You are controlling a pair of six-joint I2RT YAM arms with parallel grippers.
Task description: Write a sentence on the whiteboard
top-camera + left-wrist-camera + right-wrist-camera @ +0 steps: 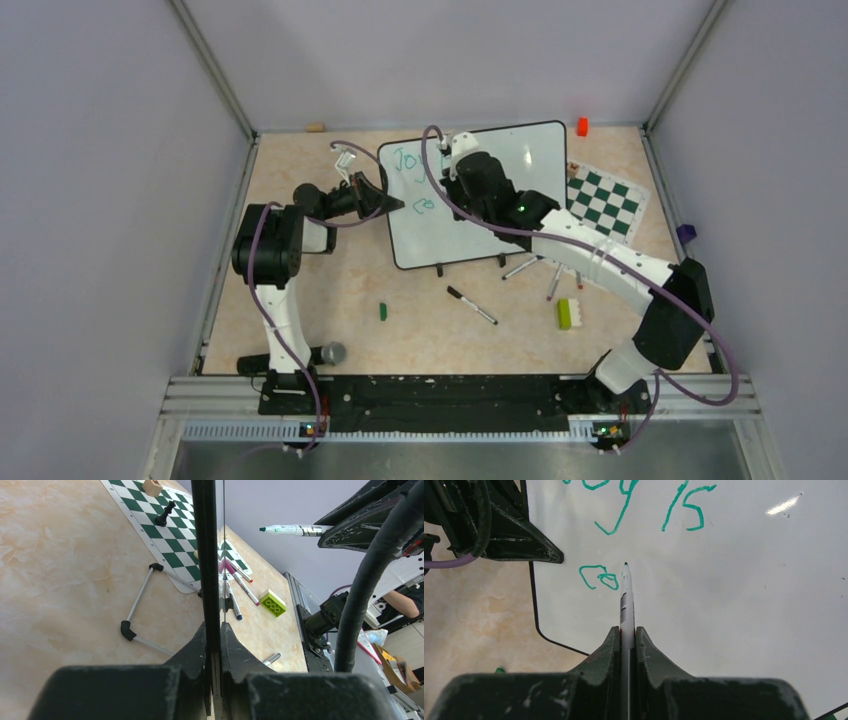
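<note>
The whiteboard (520, 170) stands tilted in the middle of the table, white with a thin black frame. My left gripper (212, 626) is shut on its left edge (205, 555); in the top view it (393, 206) sits at that edge. My right gripper (626, 630) is shut on a white marker (626, 602) and points at the board face. The sentence (684, 510) reads "Joy is" in teal on the first line. Below it are the letters "Co" (596, 577), and the marker tip is just right of them. The marker (292, 529) also shows from the side.
A green-and-white chess mat (605, 200) lies right of the board, with a black piece (165, 514) on it. On the table in front lie a black marker (470, 305), a lime brick (565, 313), a small green piece (383, 311) and more pens (555, 280). An orange block (582, 126) sits at the back.
</note>
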